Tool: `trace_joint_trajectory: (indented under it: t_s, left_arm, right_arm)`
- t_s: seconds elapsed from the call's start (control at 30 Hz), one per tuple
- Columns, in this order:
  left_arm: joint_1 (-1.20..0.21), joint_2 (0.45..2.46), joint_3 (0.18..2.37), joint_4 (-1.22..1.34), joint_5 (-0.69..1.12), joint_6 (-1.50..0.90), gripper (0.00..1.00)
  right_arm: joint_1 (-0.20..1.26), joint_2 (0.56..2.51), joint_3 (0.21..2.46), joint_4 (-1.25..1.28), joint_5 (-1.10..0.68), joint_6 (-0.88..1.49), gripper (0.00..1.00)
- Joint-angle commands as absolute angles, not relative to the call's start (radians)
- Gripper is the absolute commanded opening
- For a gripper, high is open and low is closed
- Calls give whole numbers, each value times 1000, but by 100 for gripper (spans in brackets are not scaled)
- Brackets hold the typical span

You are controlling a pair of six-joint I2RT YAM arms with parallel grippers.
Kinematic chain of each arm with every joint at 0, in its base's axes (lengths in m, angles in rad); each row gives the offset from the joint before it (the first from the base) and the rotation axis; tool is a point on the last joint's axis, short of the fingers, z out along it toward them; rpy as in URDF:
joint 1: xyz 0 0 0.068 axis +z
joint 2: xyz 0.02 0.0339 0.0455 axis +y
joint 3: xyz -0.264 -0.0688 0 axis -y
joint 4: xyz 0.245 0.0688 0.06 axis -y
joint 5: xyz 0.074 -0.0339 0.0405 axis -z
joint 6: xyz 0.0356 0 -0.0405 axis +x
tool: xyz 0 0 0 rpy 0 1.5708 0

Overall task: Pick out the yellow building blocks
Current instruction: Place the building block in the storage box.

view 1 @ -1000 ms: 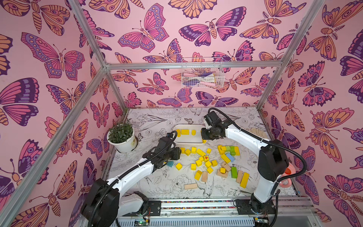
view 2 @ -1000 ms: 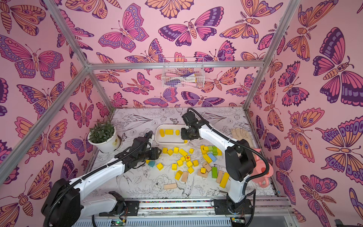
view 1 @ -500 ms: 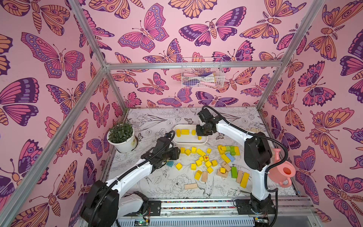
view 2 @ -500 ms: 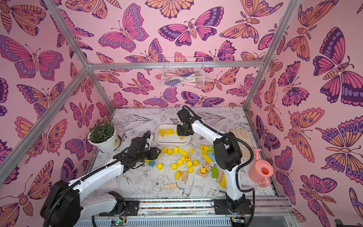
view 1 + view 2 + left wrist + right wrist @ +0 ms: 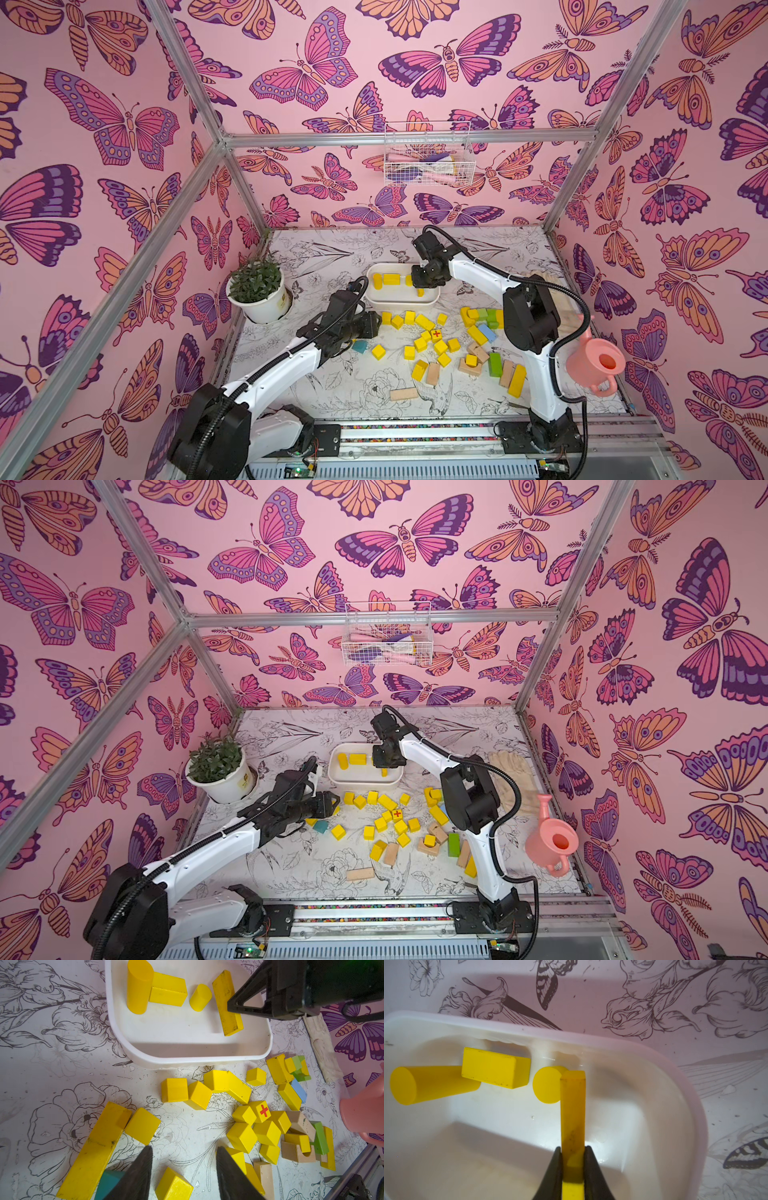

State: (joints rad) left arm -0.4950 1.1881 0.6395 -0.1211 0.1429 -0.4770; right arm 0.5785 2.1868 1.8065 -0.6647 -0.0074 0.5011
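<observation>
Right gripper (image 5: 573,1155) is over the white tray (image 5: 612,1043), jaws clamped tight on a thin yellow plank (image 5: 573,1105). It is pinched near its middle, and one end reaches down into the tray. Whether that end touches the tray floor, I can't tell.

Three yellow pieces lie along the tray's far wall: a long cylinder (image 5: 431,1084) standing upright, a brick (image 5: 492,1068) lying beside it, and a short cylinder (image 5: 546,1084) just behind the plank's tip.

Left gripper (image 5: 184,1151) hangs low over the desk (image 5: 340,395), on the near side of the tray. Its jaws are partly open with nothing held. A yellow cube (image 5: 174,1186) lies on the desk in the gap between the fingers, not pinched. A teal block (image 5: 108,1180) sits by one finger (image 5: 141,1167). A long bar (image 5: 97,1147) lies just beyond, with a second cube (image 5: 142,1126) touching its corner.

The rest of the yellow blocks (image 5: 424,322) are scattered loose on the desk, near the tray's front rim. The cross cube (image 5: 262,1110) is packed among others in the middle of the heap. Toward the right arm's side, yellow pieces are mixed with a green block (image 5: 494,363), a blue block (image 5: 487,332) and tan blocks (image 5: 433,373).

A plant (image 5: 259,291) stands at the desk's left edge and a pink can (image 5: 594,361) at its right edge.
</observation>
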Motion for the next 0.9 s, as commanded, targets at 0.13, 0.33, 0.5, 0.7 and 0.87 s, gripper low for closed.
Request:
trace_joint_trajectory:
  t_s: [0.13,0.33,0.5,0.7,0.87]
  left_arm:
    - [-482,1184,626,-102,164,-480,50]
    - [-480,1183,623,-101,165,-483,51]
    - [-479,1183,623,-100,167,-483,50]
    - [-477,1181,622,-101,166,-482,51]
    - [-477,1177,619,-101,164,-484,51]
  right_arm:
    - [577,2249,1871,-677,-13,524,0]
    - [572,2267,1878,-656,-34,533,0]
    - [565,2285,1895,-640,-69,546,0]
    - [565,2292,1908,-617,-105,557,5]
    - [565,2287,1919,-629,-107,549,21]
